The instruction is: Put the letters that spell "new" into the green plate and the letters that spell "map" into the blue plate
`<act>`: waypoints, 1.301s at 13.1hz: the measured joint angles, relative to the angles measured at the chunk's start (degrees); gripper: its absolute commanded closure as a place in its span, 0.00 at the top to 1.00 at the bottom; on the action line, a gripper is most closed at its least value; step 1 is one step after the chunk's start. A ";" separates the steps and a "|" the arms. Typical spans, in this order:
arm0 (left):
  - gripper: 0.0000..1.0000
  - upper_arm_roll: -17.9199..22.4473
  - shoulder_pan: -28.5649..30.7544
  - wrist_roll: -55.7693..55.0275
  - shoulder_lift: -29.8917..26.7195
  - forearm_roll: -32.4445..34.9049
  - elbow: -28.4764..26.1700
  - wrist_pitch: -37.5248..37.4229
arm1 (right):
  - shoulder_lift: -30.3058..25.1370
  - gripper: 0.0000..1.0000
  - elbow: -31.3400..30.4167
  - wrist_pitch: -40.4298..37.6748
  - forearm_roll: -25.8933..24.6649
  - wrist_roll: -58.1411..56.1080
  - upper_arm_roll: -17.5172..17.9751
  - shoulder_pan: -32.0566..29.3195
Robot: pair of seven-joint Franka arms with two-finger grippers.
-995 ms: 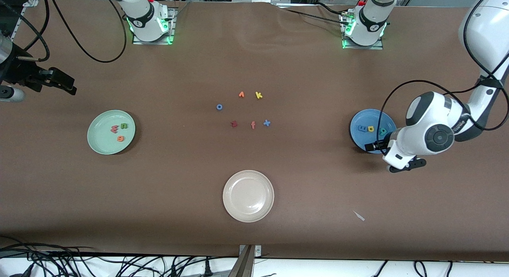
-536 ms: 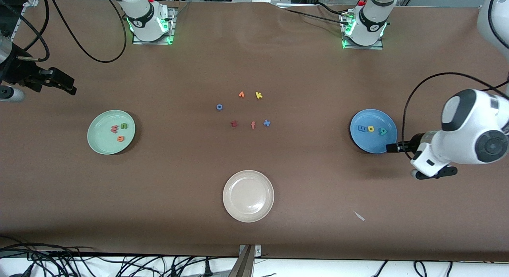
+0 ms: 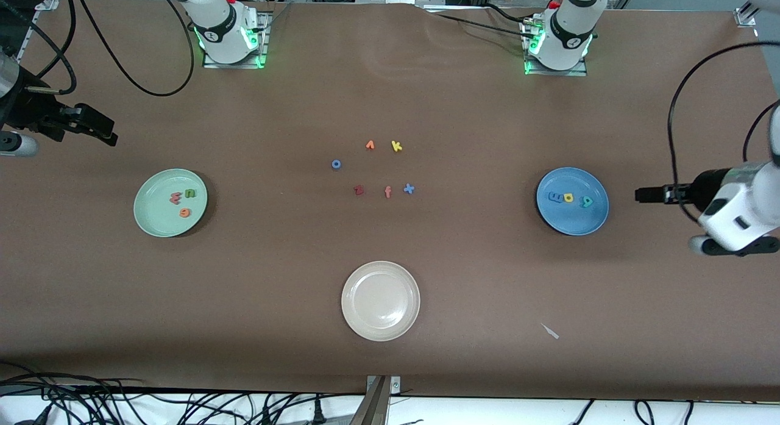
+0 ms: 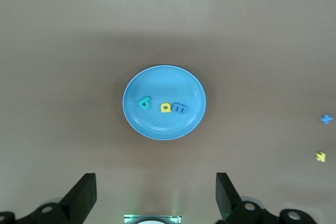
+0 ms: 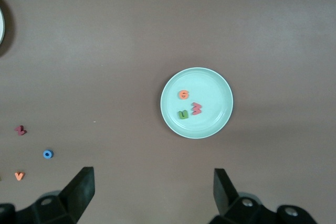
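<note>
The green plate [image 3: 156,221] lies toward the right arm's end of the table and holds a pinkish-red w [image 3: 176,197], a green n [image 3: 191,193] and an orange e [image 3: 184,213]. The blue plate [image 3: 573,221] lies toward the left arm's end and holds a blue m [image 3: 556,197], a yellow letter [image 3: 569,197] and a teal letter [image 3: 586,201]. My left gripper [image 3: 646,194] hangs open and empty over bare table beside the blue plate [image 4: 157,82]. My right gripper [image 3: 100,132] waits open and empty over the table's end, off the green plate [image 5: 210,80].
A cream-white plate [image 3: 380,327] sits nearer the front camera at mid-table. Loose letters lie in the middle: orange v [image 3: 370,145], yellow k [image 3: 397,146], blue o [image 3: 336,164], dark red z [image 3: 358,190], orange f [image 3: 387,192], blue x [image 3: 409,189]. A small scrap [image 3: 550,331] lies near the front.
My left arm has drawn back from over the blue plate's edge toward its own end of the table, uncovering the plate. The right arm and all letters have stayed put.
</note>
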 measured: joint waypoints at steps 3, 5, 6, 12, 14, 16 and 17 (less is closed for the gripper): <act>0.99 2.42 -1.70 2.59 -5.41 -0.72 -6.05 5.16 | 0.01 1.00 0.03 0.12 0.00 0.00 0.00 0.00; 0.99 2.44 -1.78 3.93 -9.47 -0.72 -13.18 11.48 | 0.01 1.00 0.04 0.19 0.00 0.00 0.00 0.00; 0.99 2.47 -1.68 4.67 -11.57 -0.72 -17.19 15.21 | 0.01 1.00 0.04 0.21 0.00 0.00 0.00 0.00; 1.00 2.82 -1.42 6.03 -17.27 -0.72 -26.60 21.82 | 0.01 1.00 0.05 0.28 0.00 0.00 -0.01 -0.01; 1.00 2.84 -1.42 6.03 -17.41 -0.72 -26.60 22.00 | 0.01 1.00 0.05 0.32 0.00 0.00 -0.01 -0.01; 1.00 2.85 -1.42 6.03 -17.41 -0.72 -26.60 22.06 | 0.01 1.00 0.05 0.33 0.00 0.00 -0.01 -0.01; 1.00 2.85 -1.42 6.04 -17.41 -0.72 -26.60 22.07 | 0.01 1.00 0.05 0.33 0.00 0.00 -0.01 -0.01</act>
